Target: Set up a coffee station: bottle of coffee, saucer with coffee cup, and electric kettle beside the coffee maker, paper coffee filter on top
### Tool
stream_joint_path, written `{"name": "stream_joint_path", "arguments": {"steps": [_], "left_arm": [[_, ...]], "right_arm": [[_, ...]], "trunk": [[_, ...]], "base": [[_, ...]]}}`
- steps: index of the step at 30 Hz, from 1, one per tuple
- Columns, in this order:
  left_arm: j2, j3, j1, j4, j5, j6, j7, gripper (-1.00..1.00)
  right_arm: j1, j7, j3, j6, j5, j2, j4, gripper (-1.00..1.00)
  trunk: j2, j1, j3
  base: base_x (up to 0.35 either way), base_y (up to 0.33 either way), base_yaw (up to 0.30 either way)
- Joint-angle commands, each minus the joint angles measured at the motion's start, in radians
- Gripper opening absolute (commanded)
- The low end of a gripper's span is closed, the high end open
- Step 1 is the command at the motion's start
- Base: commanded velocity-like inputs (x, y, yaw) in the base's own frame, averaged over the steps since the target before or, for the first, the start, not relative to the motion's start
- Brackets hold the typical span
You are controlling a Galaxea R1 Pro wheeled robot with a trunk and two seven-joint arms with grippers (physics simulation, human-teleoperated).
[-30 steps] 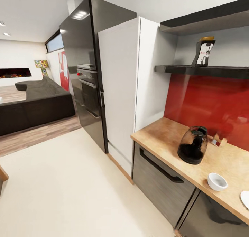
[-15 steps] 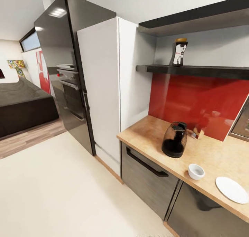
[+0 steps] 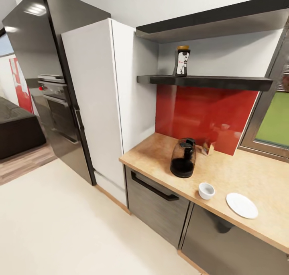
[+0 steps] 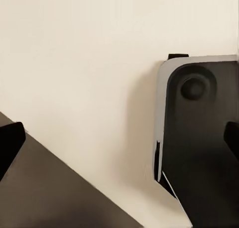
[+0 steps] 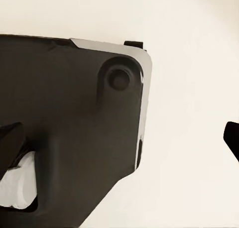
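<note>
A bottle of coffee (image 3: 182,61) with a yellow lid and a black-and-white label stands on the dark lower shelf (image 3: 204,81). On the wooden countertop (image 3: 245,174) below sits a dark glass pot-shaped appliance (image 3: 183,158); I cannot tell whether it is the coffee maker or the kettle. A white cup (image 3: 206,190) stands to its right near the front edge, and a white saucer (image 3: 241,205) lies apart from it further right. My left gripper (image 4: 119,141) and right gripper (image 5: 119,138) hang open over the cream floor and the robot's dark base, holding nothing.
A small tan item (image 3: 208,148) sits against the red backsplash. A white tall cabinet (image 3: 100,106) and a black fridge with a built-in oven (image 3: 52,102) stand left of the counter. A window (image 3: 275,122) is at the right. Cream floor (image 3: 60,227) lies ahead.
The camera has swung to the right, so the counter, shelf and bottle sit further left in the picture and the window has come into view. Nothing on the counter has moved.
</note>
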Motion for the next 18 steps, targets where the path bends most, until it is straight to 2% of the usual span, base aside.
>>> {"name": "stream_joint_path", "arguments": {"steps": [1,3,5,8,11,18], "left_arm": [[0.001,-0.003,0.001,-0.001,-0.024,0.001,0.002,1.0],[0.003,-0.006,0.001,-0.001,-0.056,0.006,0.003,1.0],[0.006,-0.009,0.001,0.0,-0.078,0.008,0.003,1.0],[0.008,-0.01,0.001,0.001,-0.089,0.009,0.003,1.0],[0.009,-0.01,0.001,0.005,-0.092,0.009,0.004,1.0],[0.01,-0.008,0.001,0.01,-0.092,0.01,0.012,1.0]], "right_arm": [[0.0,0.003,0.008,-0.003,-0.039,0.009,0.001,1.0],[0.001,-0.011,0.008,-0.002,-0.093,0.021,0.001,1.0],[0.002,-0.06,0.008,-0.002,-0.174,0.03,0.001,1.0],[0.002,-0.118,0.01,-0.001,-0.236,0.036,0.001,1.0],[0.002,-0.139,0.011,-0.001,-0.257,0.038,0.001,1.0],[0.002,-0.144,0.014,0.0,-0.265,0.039,0.001,1.0]], "trunk": [[-0.002,0.001,-0.002],[-0.002,0.001,-0.002],[-0.002,0.001,-0.002],[-0.002,0.001,-0.002],[-0.002,0.001,-0.002],[-0.002,0.001,-0.002]], "base": [[0.0,0.0,-0.288],[0.0,0.0,-0.288],[0.0,0.0,-0.288],[0.0,0.0,-0.288],[0.0,0.0,-0.288],[0.0,0.0,-0.288]]}}
